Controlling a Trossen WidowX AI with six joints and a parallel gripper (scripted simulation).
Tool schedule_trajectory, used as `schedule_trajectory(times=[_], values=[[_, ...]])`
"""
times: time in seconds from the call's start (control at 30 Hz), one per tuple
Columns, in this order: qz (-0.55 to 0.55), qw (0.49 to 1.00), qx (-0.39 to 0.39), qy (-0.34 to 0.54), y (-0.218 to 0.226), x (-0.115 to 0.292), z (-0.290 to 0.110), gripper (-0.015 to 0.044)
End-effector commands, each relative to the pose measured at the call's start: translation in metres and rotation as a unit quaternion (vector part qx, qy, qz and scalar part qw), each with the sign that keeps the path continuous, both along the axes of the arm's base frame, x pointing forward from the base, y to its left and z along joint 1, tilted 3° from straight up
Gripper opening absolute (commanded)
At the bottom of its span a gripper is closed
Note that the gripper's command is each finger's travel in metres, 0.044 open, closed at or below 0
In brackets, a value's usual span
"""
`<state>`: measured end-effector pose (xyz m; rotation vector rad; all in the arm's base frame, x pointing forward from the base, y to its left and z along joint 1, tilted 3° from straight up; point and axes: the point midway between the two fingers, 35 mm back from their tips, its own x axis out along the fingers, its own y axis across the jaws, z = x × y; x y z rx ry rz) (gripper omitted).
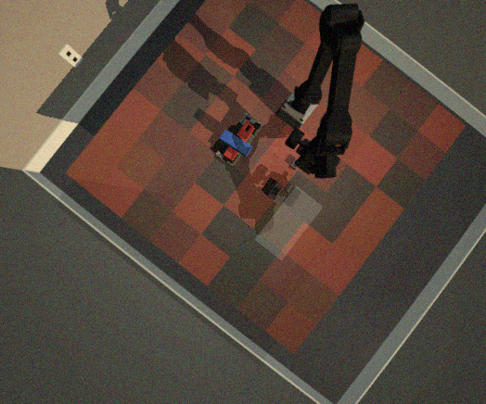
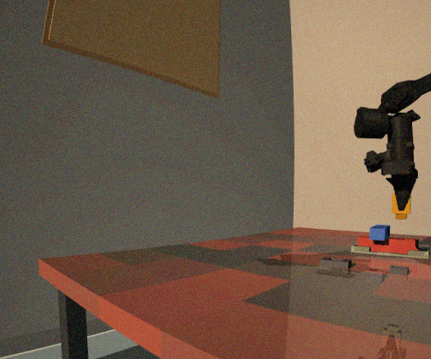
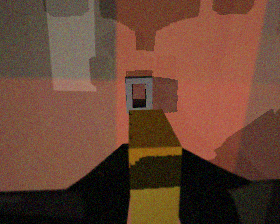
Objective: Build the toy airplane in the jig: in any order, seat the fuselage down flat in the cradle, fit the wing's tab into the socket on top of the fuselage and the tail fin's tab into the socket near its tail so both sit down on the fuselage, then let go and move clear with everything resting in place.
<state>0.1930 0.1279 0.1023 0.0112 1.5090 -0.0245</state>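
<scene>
The red fuselage [image 1: 247, 131] [image 2: 400, 245] lies in the grey-green cradle [image 2: 420, 254] and looks level. The blue wing [image 1: 236, 143] [image 2: 379, 233] rests across its top; its tab is hidden. A small dark slot shows on the fuselage's upper right part in the top view. My gripper [image 2: 402, 205] [image 3: 155, 167] is shut on the yellow tail fin [image 2: 400, 216] [image 3: 155, 205], which hangs upright in the air, tab down, higher than the wing. The wrist view shows bare table and a holder beyond it, not the fuselage. The fin is hidden in the top view.
A small hollow grey holder [image 1: 292, 162] [image 2: 399, 270] [image 3: 129, 95] stands on the table below the arm. A dark holder block [image 1: 271, 187] [image 2: 335, 263] stands near it. The arm's pale base [image 1: 309, 113] is beyond the cradle's right side in the top view.
</scene>
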Motion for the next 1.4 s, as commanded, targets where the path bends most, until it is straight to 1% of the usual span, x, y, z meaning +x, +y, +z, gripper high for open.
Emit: schedule_trajectory(times=[0.0, 0.1, 0.4, 0.9, 1.37], values=[[-0.004, 1.0, 0.001, -0.005, -0.001, -0.001, 0.012, 0.0], [-0.005, 1.0, 0.002, -0.005, -0.003, 0.0, 0.012, 0.0], [-0.015, 1.0, 0.006, -0.005, -0.026, 0.014, 0.008, 0.0], [-0.009, 1.0, 0.002, -0.005, -0.071, 0.032, -0.001, 0.0], [-0.004, 1.0, -0.001, -0.004, -0.116, 0.04, -0.009, 0.0]])
